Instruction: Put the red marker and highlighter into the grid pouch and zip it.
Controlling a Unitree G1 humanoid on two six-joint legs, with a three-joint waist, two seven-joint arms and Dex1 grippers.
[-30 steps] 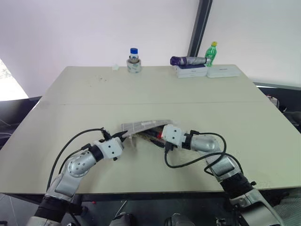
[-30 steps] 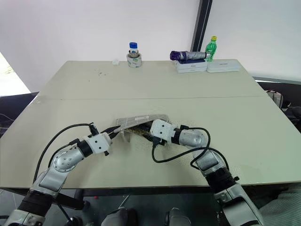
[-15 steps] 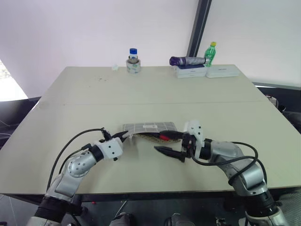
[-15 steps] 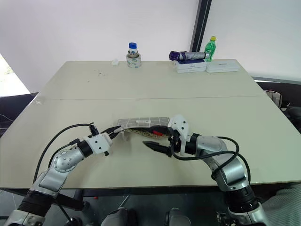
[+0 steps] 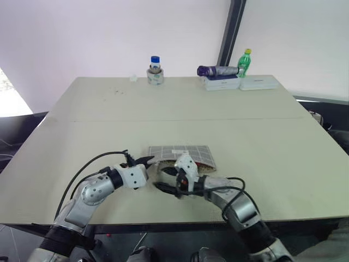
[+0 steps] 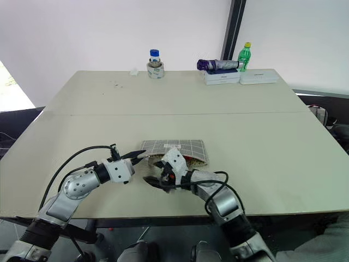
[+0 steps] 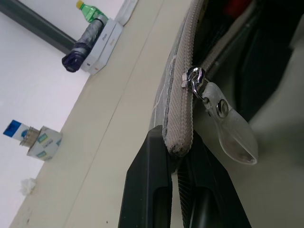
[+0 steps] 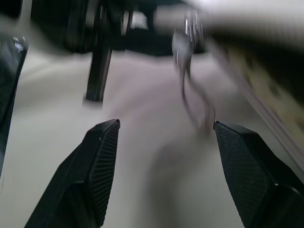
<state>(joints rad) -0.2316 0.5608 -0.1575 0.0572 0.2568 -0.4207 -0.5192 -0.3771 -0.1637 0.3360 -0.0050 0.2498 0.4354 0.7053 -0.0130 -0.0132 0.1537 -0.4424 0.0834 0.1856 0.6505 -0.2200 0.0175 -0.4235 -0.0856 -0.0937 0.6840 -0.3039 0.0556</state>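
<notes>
Grid pouch (image 6: 180, 148): flat grey fabric, seemingly unzipped.

The grey grid pouch (image 5: 182, 154) lies flat, its zipper edge gaping, the end corner pinched in the left claw (image 5: 148, 160). The red marker (image 7: 236, 6) lies inside.

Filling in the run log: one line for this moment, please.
left gripper: shut on grid pouch end | right gripper: open, near zipper pull | pouch unzipped | red marker inside
</notes>
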